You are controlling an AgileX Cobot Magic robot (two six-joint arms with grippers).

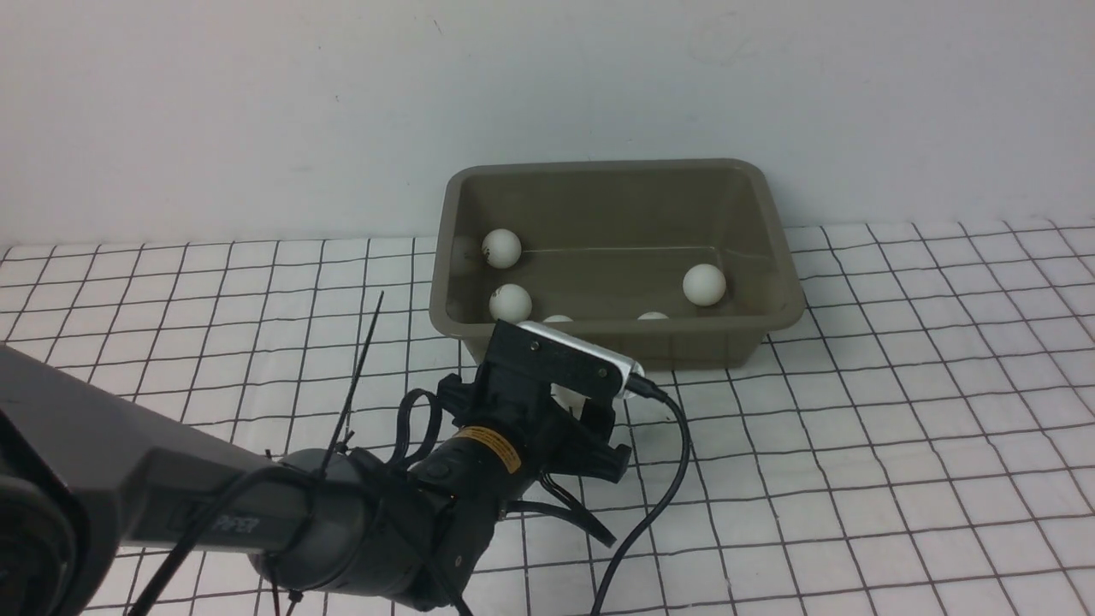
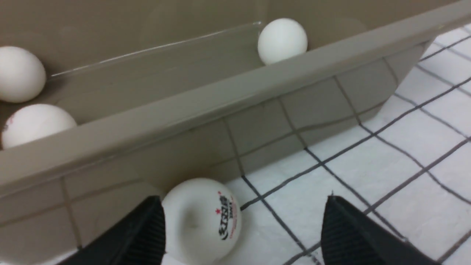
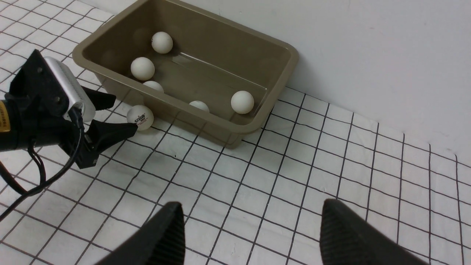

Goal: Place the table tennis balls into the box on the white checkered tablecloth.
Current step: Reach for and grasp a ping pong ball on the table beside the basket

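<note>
Table tennis balls point(image 1: 704, 284): six white ones; five lie inside the box, one lies outside.
Tablecloth point(image 1: 898, 428): white with a black grid, slightly wrinkled.
Box point(image 1: 616, 165): olive-grey tub at 12 o'clock on the tablecloth in the front view, close to the white wall point(image 1: 257, 111).
Balls in box: two at the 9 o'clock end, one toward 3 o'clock, two at the 6 o'clock wall, half hidden by the rim.
Loose ball point(image 2: 201, 221): on the tablecloth, just beside the outer near wall, at about 7 o'clock of the box; it has red and black print.
Left gripper point(image 2: 243, 230): jaws wide apart, low over the tablecloth; the loose ball is between them, close to one finger, not clamped.
Right gripper point(image 3: 250, 224): jaws apart, nothing between them, above bare tablecloth, well apart from the box.
</note>
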